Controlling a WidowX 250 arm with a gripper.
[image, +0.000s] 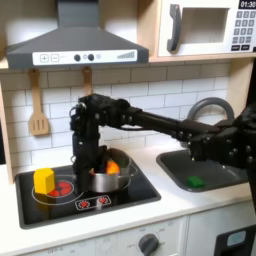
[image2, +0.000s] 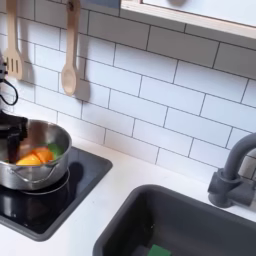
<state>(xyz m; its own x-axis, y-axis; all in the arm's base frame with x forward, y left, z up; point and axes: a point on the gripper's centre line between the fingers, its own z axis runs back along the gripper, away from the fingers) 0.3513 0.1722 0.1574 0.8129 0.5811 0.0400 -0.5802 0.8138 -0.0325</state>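
A silver pot (image: 110, 180) stands on the black stovetop (image: 130, 192), holding an orange item (image: 112, 166). In the second exterior view the pot (image2: 36, 165) shows the orange item (image2: 30, 158) with a green piece (image2: 52, 151) beside it. My black gripper (image: 93, 163) points down at the pot's left rim in the first exterior view. The gripper (image2: 10, 132) appears at the second exterior view's left edge, over the pot's rim. Its fingers are dark and partly cut off, so their spacing is unclear. A yellow block (image: 44, 180) sits on the left burner.
A grey sink (image: 225, 178) with a green item (image: 195, 181) lies right of the stove, under a curved faucet (image: 208, 106). A wooden spatula (image: 38, 108) and spoon (image2: 69, 60) hang on the tiled wall. A range hood (image: 75, 40) overhangs the stove.
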